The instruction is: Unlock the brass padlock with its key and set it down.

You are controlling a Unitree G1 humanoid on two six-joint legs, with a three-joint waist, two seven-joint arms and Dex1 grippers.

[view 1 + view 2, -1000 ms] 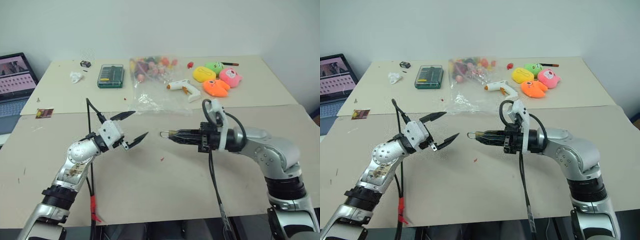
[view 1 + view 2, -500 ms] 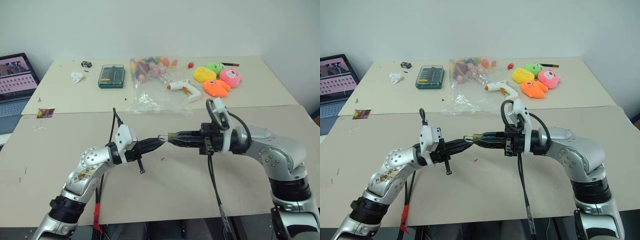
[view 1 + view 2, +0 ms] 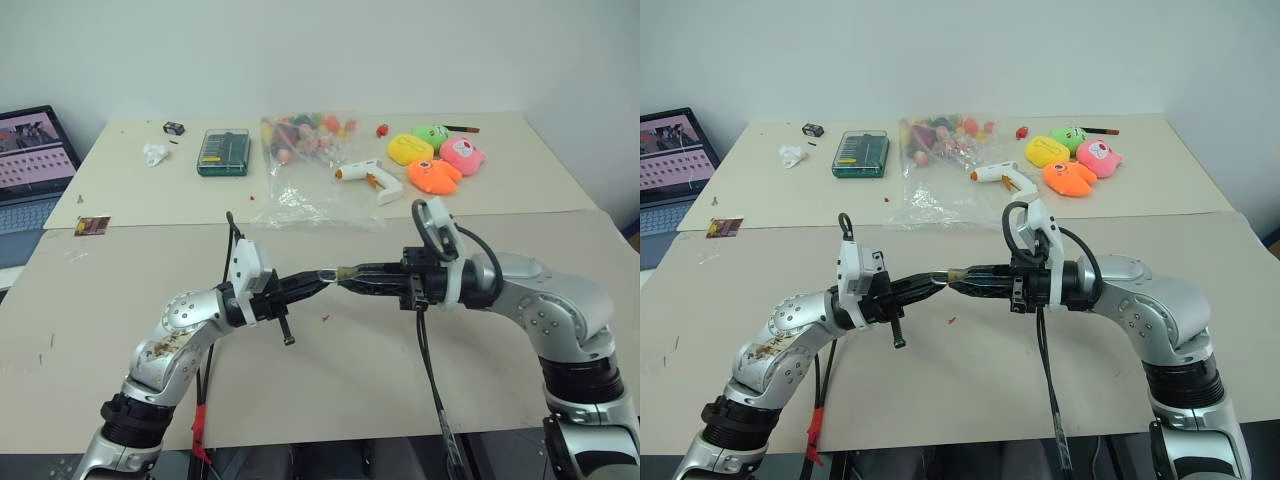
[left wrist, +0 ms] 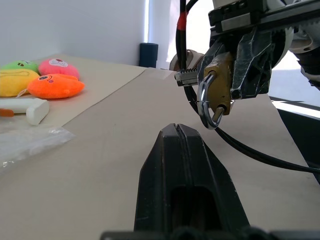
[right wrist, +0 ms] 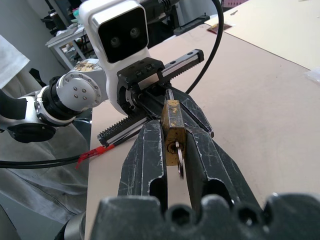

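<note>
Beige table [image 3: 330, 390] against a plain white wall, second table pushed up behind it. Mid-air above the near table the two arms meet tip to tip. Right gripper [image 5: 173, 150] is clamped on the brass padlock [image 5: 172, 131], body pinched between the two black fingers, a key [image 5: 179, 162] sitting in the keyhole on the face toward the wrist camera. In the left wrist view the padlock's silver shackle loop [image 4: 206, 102] pokes out past the right fingers, apparently seated. Left gripper [image 3: 318, 284] has its fingers pressed together, tips right at the shackle end; can't tell if they pinch the shackle or just touch it. Further out: clear plastic bag of coloured bits [image 3: 305, 160], green bit case [image 3: 222, 152], white glue gun [image 3: 368, 179], plush toys [image 3: 433, 157], small reddish card [image 3: 90, 226] and a laptop [image 3: 30, 165] on the far left. Step in hand looks like the unlock itself: lock braced in the right, left working the far end. Next move probably needs the key turned, which sits on the opposite side from the left tips, so a re-grip or a pull on the shackle seems called for, then lowering the lock to the table.
</note>
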